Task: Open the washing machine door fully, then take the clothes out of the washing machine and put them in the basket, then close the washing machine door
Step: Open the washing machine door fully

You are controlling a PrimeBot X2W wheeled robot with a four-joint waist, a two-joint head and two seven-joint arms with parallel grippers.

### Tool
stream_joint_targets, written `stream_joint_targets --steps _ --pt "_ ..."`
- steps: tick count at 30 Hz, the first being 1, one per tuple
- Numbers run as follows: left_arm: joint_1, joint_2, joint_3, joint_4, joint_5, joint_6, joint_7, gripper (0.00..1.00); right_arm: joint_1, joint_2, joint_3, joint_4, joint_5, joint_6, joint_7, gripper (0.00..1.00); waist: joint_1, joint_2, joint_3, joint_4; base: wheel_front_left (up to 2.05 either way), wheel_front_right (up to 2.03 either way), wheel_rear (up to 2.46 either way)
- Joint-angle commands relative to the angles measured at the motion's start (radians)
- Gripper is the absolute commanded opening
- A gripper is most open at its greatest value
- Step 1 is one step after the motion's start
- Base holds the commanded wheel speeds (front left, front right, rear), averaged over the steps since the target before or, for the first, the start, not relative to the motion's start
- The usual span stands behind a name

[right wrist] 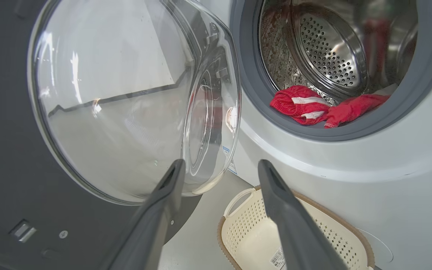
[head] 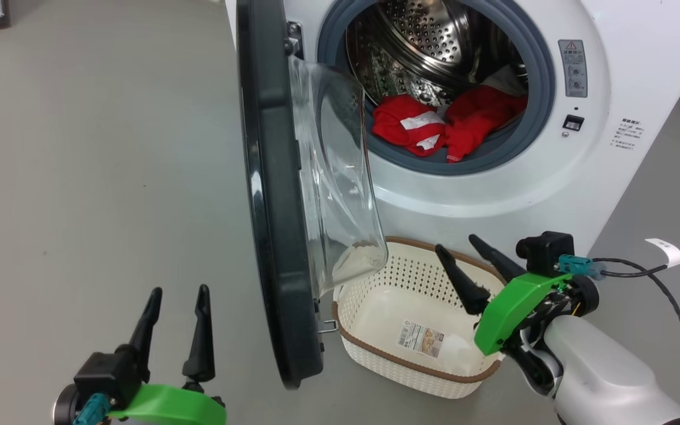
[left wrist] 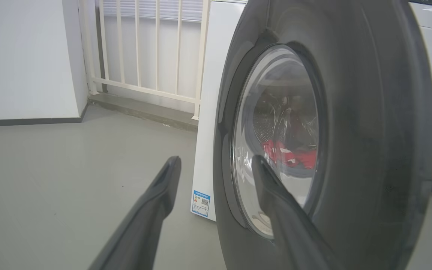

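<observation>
Head view showed the washing machine door (head: 269, 206) open, left hand (head: 179, 289) and right hand (head: 456, 242) either side of it, both spread, empty; reaching the clothes (head: 417, 125) beyond it looked next.

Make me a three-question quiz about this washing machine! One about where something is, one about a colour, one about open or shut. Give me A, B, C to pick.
1. Where is the basket? A) on the floor in front of the washing machine B) on a shelf C) on top of the machine
2. What colour are the clothes? A) blue B) red C) yellow
3. How is the washing machine door? A) shut B) swung open C) taken off
Answers: 1 A, it sits on the floor below the machine's front; 2 B, red with white patches; 3 B, it stands away from the drum.
</observation>
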Motion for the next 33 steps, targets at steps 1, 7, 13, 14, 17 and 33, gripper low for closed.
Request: stream_joint_targets --steps 1,7,13,14,17,33 --pt "-0.004 0.024 0.034 -0.025 -0.004 0.010 -0.002 1.00 0.002 0.015 -0.052 -0.018 -0.064 0.001 -0.014 1.00 0.0000 0.0000 -0.007 -0.004 0.00 0.00 0.00" --pt "0.004 0.029 0.030 -0.034 -0.005 0.014 0.000 1.00 0.077 0.057 -0.247 -0.100 -0.267 0.001 -0.015 1.00 0.0000 0.0000 -0.014 -0.009 0.00 0.00 0.00" --pt "0.005 0.031 0.023 -0.036 -0.008 0.013 0.001 1.00 0.200 0.112 -0.396 -0.222 -0.435 0.001 -0.015 1.00 0.0000 0.0000 -0.021 -0.006 0.00 0.00 0.00" --pt "0.005 0.031 0.022 -0.036 -0.009 0.013 0.001 1.00 0.216 0.116 -0.407 -0.236 -0.450 0.001 -0.015 1.00 0.0000 0.0000 -0.021 -0.005 0.00 0.00 0.00" --pt "0.006 0.031 0.020 -0.039 -0.011 0.013 0.000 1.00 0.254 0.122 -0.424 -0.257 -0.468 0.001 -0.015 1.00 0.0000 0.0000 -0.024 -0.005 0.00 0.00 0.00" --pt "0.011 0.039 0.014 -0.060 -0.013 0.031 0.000 1.00 0.298 0.124 -0.398 -0.300 -0.458 0.001 -0.015 1.00 0.0000 0.0000 -0.004 -0.014 0.00 0.00 0.00"
